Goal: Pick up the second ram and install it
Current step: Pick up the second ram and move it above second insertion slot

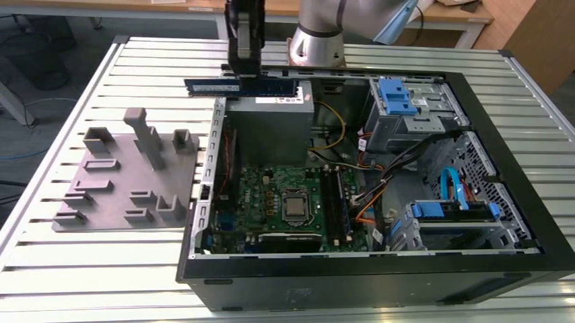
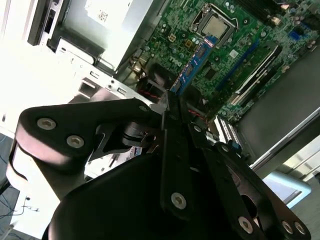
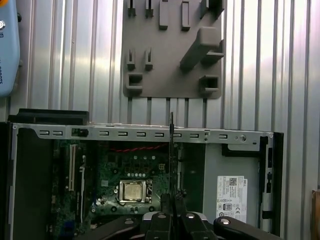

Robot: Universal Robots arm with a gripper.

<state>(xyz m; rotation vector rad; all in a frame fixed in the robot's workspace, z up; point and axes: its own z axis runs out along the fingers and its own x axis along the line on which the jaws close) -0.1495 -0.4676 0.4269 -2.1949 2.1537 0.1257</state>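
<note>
Gripper (image 1: 242,73) has its jaws pinched tight on the ram stick (image 1: 207,87), gripping it around the middle. It's a thin, flat, dark blue board with black chips and a white label. In the exterior view it hangs level in the upper middle of the frame, over the back edge of the open black metal PC case (image 1: 359,282). The green motherboard (image 1: 269,195) sits inside. A grey plastic tray (image 1: 126,182) with chunky upright blocks lies at left on the ribbed aluminium table (image 1: 90,269).

second ram (image 1: 280,87) middle behind the hand (image 1: 244,75), arm (image 1: 320,33) cropped above
</note>
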